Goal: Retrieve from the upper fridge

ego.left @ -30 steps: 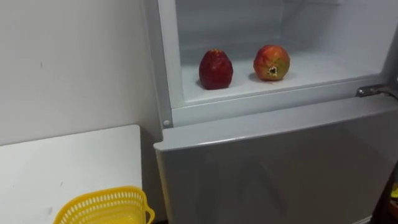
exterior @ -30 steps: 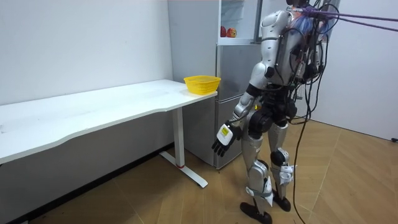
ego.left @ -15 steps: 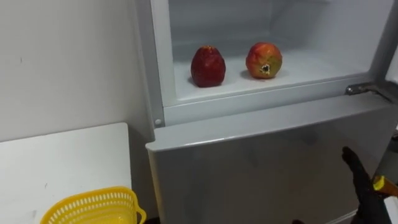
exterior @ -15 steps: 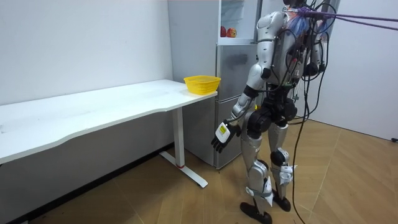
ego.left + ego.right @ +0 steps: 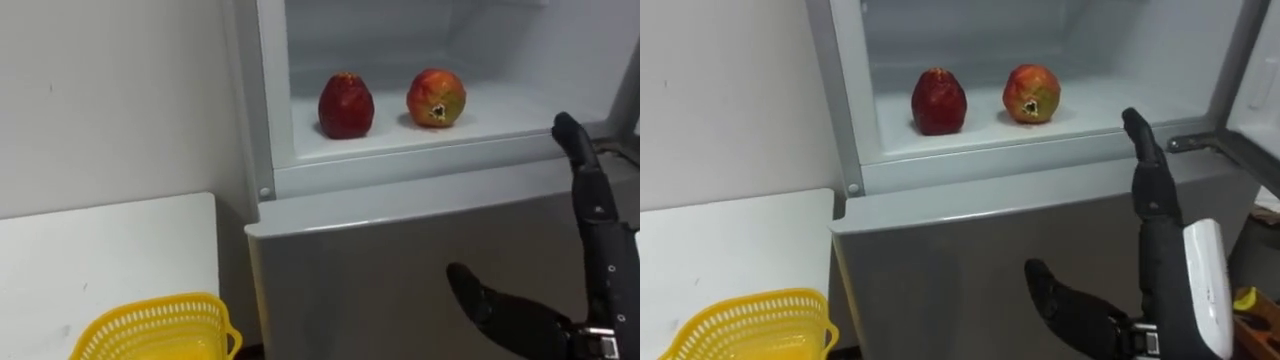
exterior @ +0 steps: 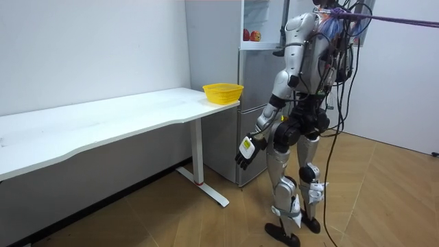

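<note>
Room is bounded by a plain white wall [image 6: 103, 48], with wood floor [image 6: 171, 219] underfoot. A long white table [image 6: 103, 123] is set along the wall, its end just beside a grey fridge [image 5: 400, 260]. Robot is seen standing close in front of the fridge, facing it. Upper compartment is open; lower door is closed. A yellow basket [image 5: 160, 325] is placed on the table corner nearest the fridge. Right hand [image 5: 1157, 240] is raised before the fridge front, fingers straight, thumb spread, nothing held. Left hand [image 6: 245, 152] is hung low by the thigh, fingers relaxed, empty. On the white upper shelf [image 5: 500, 110], a dark red fruit [image 5: 346, 105] and a red-yellow fruit [image 5: 436, 98] are set side by side, apart, untouched.
</note>
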### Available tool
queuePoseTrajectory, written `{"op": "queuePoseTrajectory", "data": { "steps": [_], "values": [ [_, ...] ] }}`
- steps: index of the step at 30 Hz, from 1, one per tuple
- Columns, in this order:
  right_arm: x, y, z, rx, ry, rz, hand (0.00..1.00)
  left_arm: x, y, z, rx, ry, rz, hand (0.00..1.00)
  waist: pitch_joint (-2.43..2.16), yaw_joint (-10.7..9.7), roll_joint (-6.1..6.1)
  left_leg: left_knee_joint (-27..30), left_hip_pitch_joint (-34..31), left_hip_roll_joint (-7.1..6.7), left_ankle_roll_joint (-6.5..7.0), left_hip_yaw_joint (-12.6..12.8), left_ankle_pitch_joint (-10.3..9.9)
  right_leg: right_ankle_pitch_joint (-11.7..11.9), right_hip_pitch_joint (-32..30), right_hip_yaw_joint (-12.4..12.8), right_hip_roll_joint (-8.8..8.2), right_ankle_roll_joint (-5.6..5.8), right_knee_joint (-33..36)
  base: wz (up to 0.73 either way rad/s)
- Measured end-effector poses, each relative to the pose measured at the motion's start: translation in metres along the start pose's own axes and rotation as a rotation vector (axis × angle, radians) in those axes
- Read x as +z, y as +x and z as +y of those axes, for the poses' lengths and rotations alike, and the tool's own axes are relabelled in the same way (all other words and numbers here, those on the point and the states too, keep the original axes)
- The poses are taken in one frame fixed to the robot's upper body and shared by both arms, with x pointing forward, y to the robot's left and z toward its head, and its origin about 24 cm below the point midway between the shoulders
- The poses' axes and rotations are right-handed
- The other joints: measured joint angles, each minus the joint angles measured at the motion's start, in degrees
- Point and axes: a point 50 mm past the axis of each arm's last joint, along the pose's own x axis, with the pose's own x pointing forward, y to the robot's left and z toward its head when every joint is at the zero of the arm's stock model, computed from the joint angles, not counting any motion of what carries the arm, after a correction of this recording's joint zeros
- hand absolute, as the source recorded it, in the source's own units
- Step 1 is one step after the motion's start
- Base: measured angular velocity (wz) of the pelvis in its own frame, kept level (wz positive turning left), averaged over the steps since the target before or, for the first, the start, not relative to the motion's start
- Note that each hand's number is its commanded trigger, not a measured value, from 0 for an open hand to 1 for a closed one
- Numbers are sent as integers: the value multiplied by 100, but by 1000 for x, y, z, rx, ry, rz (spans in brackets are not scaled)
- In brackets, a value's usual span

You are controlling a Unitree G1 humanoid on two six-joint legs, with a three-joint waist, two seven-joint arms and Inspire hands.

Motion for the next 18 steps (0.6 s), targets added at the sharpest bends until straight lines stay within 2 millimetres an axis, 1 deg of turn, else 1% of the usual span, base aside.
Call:
{"op": "queuePoseTrajectory", "data": {
  "steps": [3, 5, 8, 10, 14, 16, 18],
  "values": [
    [0, 3, -2, -5, 6, -6, 0, 0, 0, 1, 4, -8, 0, 0, 4, -13, 9, 6, -18, -13, 1, -63, 0, 5, 7, -41, -8, 7, -9, 5],
    [3, 15, -7, -41, 32, -36, 0, -1, 0, 2, 5, -24, 0, 0, 10, -26, -1, 1, -28, -18, 2, -125, 1, 5, 8, -78, -8, 8, -10, 8],
    [7, 29, -17, -87, 28, -90, 0, -2, -1, 3, 1, -35, 3, 0, 6, -25, -22, 1, -14, -20, -5, -196, 5, 5, 47, -146, -5, 8, -13, 11],
    [8, 34, -20, -97, 17, -110, 0, -1, -1, 3, 1, -34, 1, 0, 3, -25, -51, 3, 1, -53, -12, -255, 11, 4, 89, -194, -5, 8, -24, 15],
    [12, 42, -23, -105, 4, -152, 0, -2, -1, 5, 1, -33, 2, 0, 3, -7, -96, 24, 16, -58, -16, -302, 17, 5, 124, -260, -9, 8, -54, 8],
    [15, 46, -23, -108, 6, -173, 0, -2, -1, 6, 6, -41, 3, 0, 21, 10, -126, 28, 68, -69, -16, -302, 17, 5, 212, -301, -16, 8, -127, 0],
    [15, 47, -23, -106, 10, -175, 0, -3, -1, 7, 8, -43, 4, 0, 27, 35, -143, 29, 105, -69, -16, -308, 17, 5, 265, -326, -17, 8, -126, 3]
  ]
}}
